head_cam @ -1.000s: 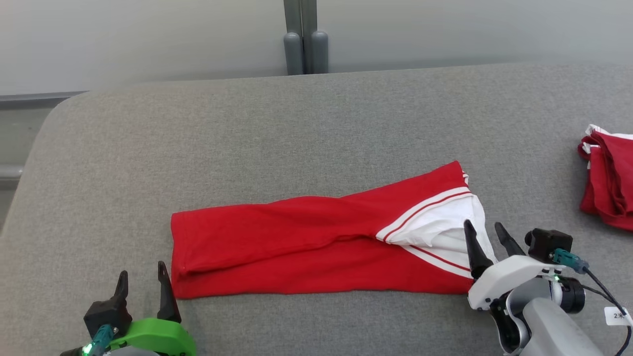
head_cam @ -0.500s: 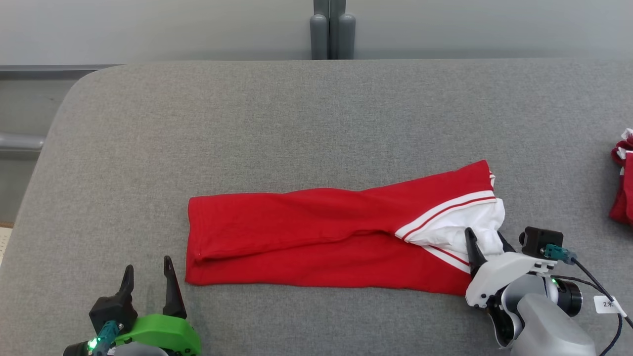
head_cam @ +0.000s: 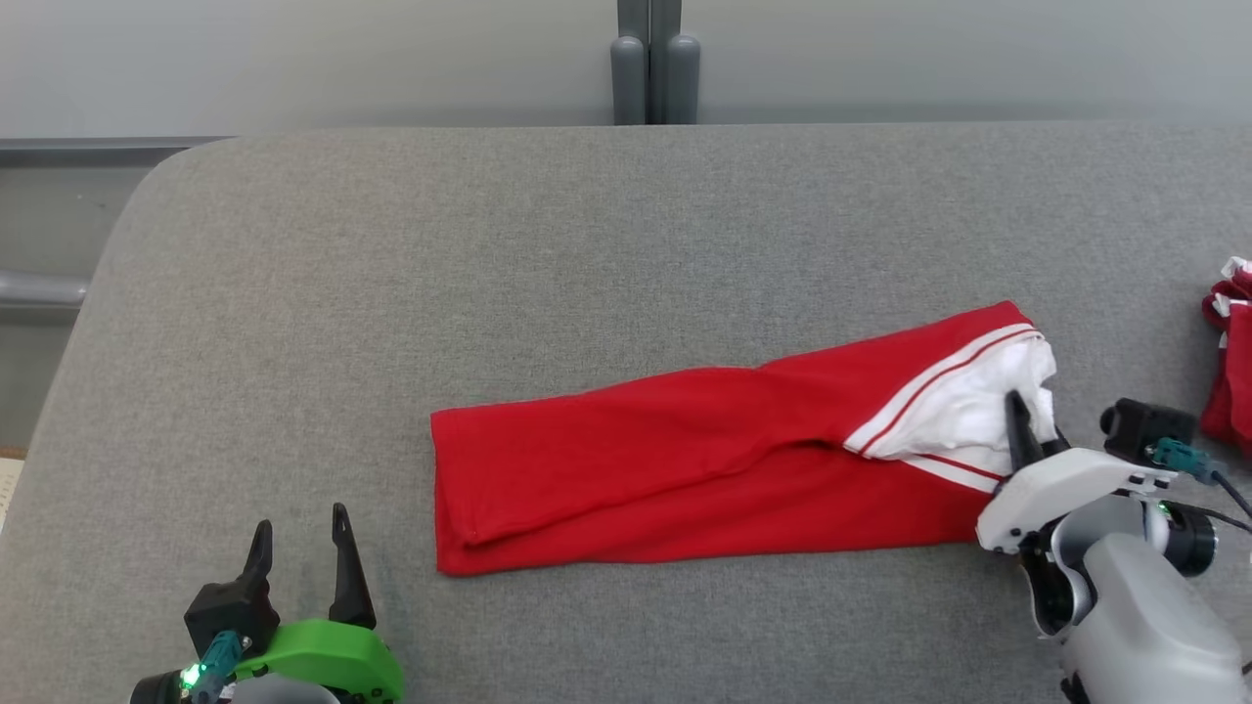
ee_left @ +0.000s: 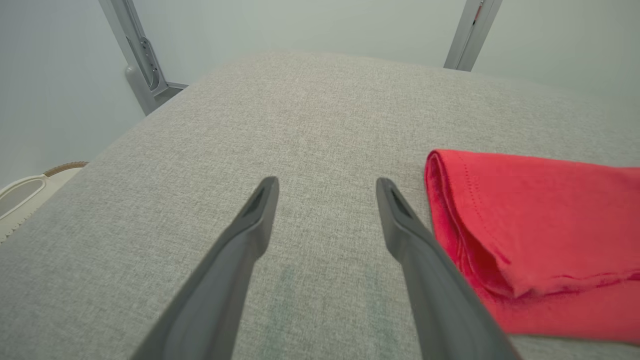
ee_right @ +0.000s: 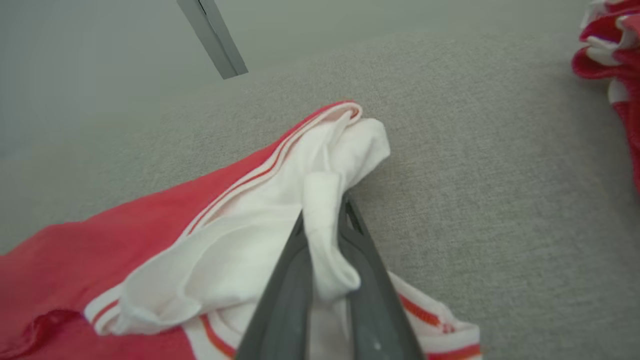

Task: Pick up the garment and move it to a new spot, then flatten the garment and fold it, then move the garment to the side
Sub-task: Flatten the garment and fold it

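Lying as a long folded band across the middle of the grey padded surface (head_cam: 587, 244), the garment (head_cam: 685, 460) is red, with a white, red-striped end toward the robot's right. That end sits a little farther from the robot than the plain red end, so the band slants. The right gripper (head_cam: 1027, 427) is clamped on this white end: in the right wrist view a fold of white cloth is pinched between its two dark fingers (ee_right: 282, 300) and bunches up above them. The left gripper (head_cam: 298, 543) stands with its jaws spread wide and nothing between them, over bare surface near the garment's red left end, not touching it. Well apart, at the right edge, lies another heap of red and white cloth (head_cam: 1230, 381). Beyond the surface's far edge a grey post (head_cam: 646, 68) stands against a pale wall (head_cam: 293, 59).
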Controlling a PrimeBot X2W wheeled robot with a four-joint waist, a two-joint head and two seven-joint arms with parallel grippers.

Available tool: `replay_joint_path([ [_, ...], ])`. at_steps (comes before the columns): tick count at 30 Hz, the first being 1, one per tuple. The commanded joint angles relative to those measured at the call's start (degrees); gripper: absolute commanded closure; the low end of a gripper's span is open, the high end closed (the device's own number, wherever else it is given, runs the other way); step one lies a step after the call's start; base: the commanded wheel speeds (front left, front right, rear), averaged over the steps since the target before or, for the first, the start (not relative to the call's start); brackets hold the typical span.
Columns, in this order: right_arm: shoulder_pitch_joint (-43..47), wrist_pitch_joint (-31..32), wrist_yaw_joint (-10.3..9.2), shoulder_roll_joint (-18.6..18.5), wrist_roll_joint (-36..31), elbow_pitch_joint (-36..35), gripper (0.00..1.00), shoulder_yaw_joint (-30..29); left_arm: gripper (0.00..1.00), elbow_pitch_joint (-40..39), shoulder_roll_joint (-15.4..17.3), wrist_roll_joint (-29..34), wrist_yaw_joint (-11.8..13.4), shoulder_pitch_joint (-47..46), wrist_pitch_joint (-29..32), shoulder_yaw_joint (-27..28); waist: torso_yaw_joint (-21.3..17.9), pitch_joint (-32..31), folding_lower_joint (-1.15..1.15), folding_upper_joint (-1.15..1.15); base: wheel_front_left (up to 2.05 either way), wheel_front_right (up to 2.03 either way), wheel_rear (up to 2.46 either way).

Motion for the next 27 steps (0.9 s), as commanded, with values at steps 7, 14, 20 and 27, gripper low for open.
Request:
replay_joint_path([
  [7,3.46,0.02,-0.05,2.93,1.00,-13.00,1.00,8.44,0.00,0.36,0.24,-1.23,0.60,0.87,0.01,-1.89,-0.78,-1.60,0.00,0.00,0.00,0.00,0.00],
  [14,4.27,0.69,-0.05,3.27,6.53,-20.69,1.00,21.69,0.00,0.86,0.26,-1.80,-0.14,0.58,0.02,-3.76,1.48,-2.17,0.00,0.00,0.00,0.00,0.00],
  [20,1.77,2.24,-0.05,4.18,9.94,-21.30,1.00,30.29,0.00,0.88,0.25,-2.81,-0.27,-0.30,0.02,-7.21,6.40,-1.66,0.00,0.00,0.00,0.00,0.00],
  [27,-2.32,2.40,-0.05,5.98,12.22,-16.12,1.00,35.78,0.00,0.63,0.24,-3.98,0.21,-2.03,0.02,-11.72,13.44,-0.42,0.00,0.00,0.00,0.00,0.00],
])
